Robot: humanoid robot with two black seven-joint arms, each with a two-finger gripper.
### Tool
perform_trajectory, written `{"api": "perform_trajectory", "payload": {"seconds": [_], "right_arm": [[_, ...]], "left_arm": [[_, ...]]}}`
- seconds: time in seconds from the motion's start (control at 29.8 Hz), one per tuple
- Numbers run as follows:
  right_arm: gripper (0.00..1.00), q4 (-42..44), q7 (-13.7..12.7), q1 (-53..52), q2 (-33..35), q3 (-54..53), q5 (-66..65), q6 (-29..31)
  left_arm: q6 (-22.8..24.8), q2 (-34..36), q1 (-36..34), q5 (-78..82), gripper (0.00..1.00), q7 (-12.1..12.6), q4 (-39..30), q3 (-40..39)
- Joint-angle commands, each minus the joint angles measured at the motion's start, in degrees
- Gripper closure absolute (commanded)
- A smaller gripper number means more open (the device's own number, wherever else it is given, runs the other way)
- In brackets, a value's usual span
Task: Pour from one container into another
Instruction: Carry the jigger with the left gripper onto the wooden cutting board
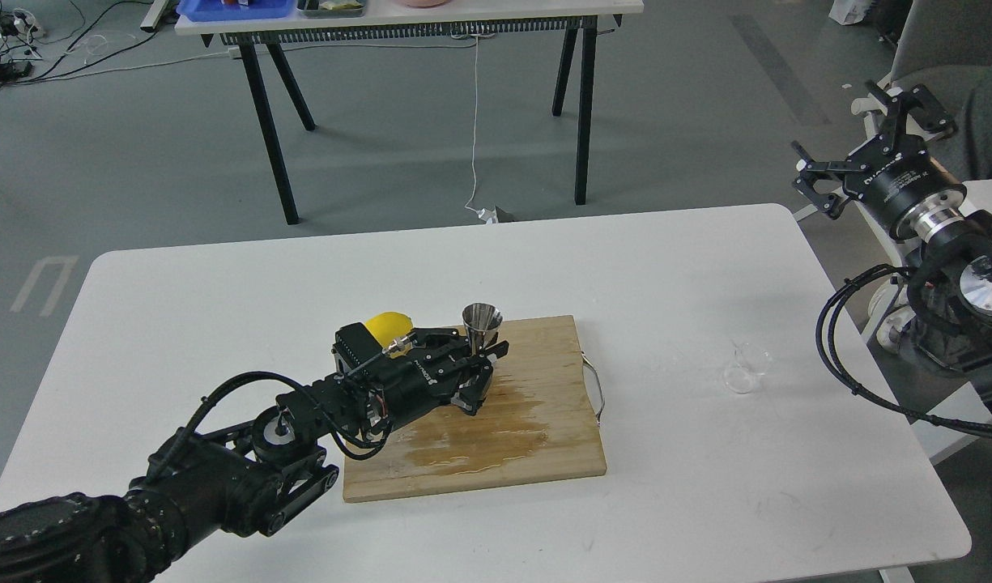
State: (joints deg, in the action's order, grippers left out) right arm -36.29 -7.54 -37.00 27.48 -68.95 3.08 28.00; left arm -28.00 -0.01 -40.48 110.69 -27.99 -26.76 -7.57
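Head view shows my left gripper (486,368) closed around the jigger (481,325) at the cutting board's (544,437) twelve o'clock, steadying it as the receiver, while my right gripper (856,154) hangs wide, empty, and the glass cup (747,368) waits at three o'clock on the tabletop (666,267).

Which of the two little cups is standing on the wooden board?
The shiny metal jigger, standing upright by the left gripper near the lemon. The clear glass cup sits off the wooden board, on the white table.
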Motion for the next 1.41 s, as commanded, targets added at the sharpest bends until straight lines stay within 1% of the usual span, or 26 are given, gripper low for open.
{"api": "perform_trajectory", "payload": {"seconds": [0.0,0.13,0.23,0.4,0.54,0.6,0.9,0.94,1.01,1.07,1.11,1.21,1.37], "right_arm": [[0.01,0.0,0.0,0.0,-0.4,0.2,0.0,0.0],[0.01,0.0,0.1,0.1,-0.7,0.3,0.0,0.0],[0.01,0.0,0.0,0.1,-0.8,0.3,0.0,0.0],[0.01,0.0,0.1,0.1,-0.8,0.3,0.0,0.0],[0.01,-0.1,0.1,0.2,-0.7,0.2,0.0,0.0],[0.01,-0.1,0.1,0.2,-0.6,0.2,0.0,0.0],[0.01,-0.2,0.1,0.3,-0.6,0.2,0.0,0.0],[0.01,-0.2,0.1,0.3,-0.6,0.2,0.0,0.0],[0.01,-0.2,0.1,0.3,-0.6,0.2,0.0,0.0],[0.01,-0.3,0.0,0.3,-0.6,0.2,0.0,0.0],[0.01,-0.3,0.1,0.3,-0.5,0.2,0.0,0.0],[0.01,-0.3,0.1,0.4,-0.5,0.1,0.1,0.0],[0.01,-0.3,0.1,0.6,-0.5,0.1,0.1,0.0]], "left_arm": [[0.0,0.0,0.7,-0.1,0.91,0.0,-1.3,0.0],[0.0,0.0,0.8,-0.1,0.89,0.0,-1.3,0.0],[0.0,0.0,0.7,-0.1,0.79,0.0,-1.5,0.0],[0.0,0.0,0.7,-0.3,0.77,0.0,-2.0,0.0],[0.0,0.0,0.8,-0.3,0.72,0.0,-2.0,-0.1],[0.0,0.0,0.7,-0.3,0.66,0.0,-2.2,0.0],[0.0,0.0,0.7,-0.3,0.56,0.0,-2.5,-0.1],[0.0,0.0,0.7,-0.3,0.53,0.0,-2.5,-0.1],[0.0,0.0,0.7,-0.3,0.36,0.0,-2.5,-0.1],[0.0,0.0,0.6,-0.3,0.29,0.0,-2.5,-0.1],[0.0,0.0,0.7,-0.3,0.26,0.0,-2.5,-0.1],[0.0,0.0,0.7,-0.3,0.23,0.0,-2.5,-0.2],[0.0,0.0,0.7,-0.3,0.15,0.0,-3.1,-0.3]]}}
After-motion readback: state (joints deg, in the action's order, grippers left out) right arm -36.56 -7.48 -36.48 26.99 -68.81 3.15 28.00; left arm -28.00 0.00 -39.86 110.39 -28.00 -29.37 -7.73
